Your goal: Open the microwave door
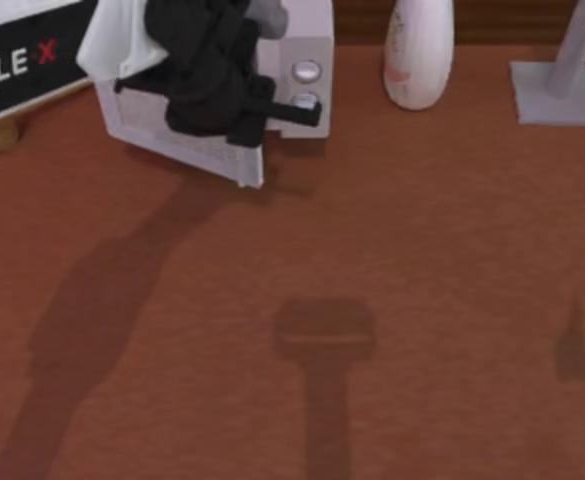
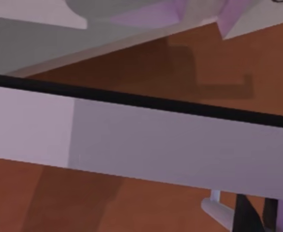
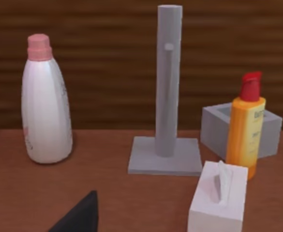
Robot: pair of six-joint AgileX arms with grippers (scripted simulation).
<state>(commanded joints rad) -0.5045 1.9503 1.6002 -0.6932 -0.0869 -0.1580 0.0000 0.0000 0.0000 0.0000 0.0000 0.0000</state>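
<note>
Scene: We work at the far-left corner of the bench, where the microwave stands against the back edge with its two silver knobs facing out.

Door: The microwave door stands swung partway out from the oven's front, its free edge pointing toward the middle of the bench; we judge the opening under way, not complete.

Left tool: Our left tool sits low over the door, just beside the knob panel. The black wrist covers the fingers, so we cannot tell whether they pinch the panel or stand spread.

Why there: We judge the arm holds close to the door's free edge because that end gives the longest lever about the hinge.

Left wrist view: A pale band with a dark strip along it fills the frame, probably the door's edge seen close.

Right tool: Parked off the right edge of the bench and out of the top view; only a dark corner shows in its own wrist view, its state unknowable.

Bystanders: A white bottle with a pink cap, a grey post stand, an orange pump bottle and a tissue box line the back edge, clear of the door's swing.

Writing: A black band on our left arm reads "GILE X", cut off; the orange bottle's label is too small to read.
</note>
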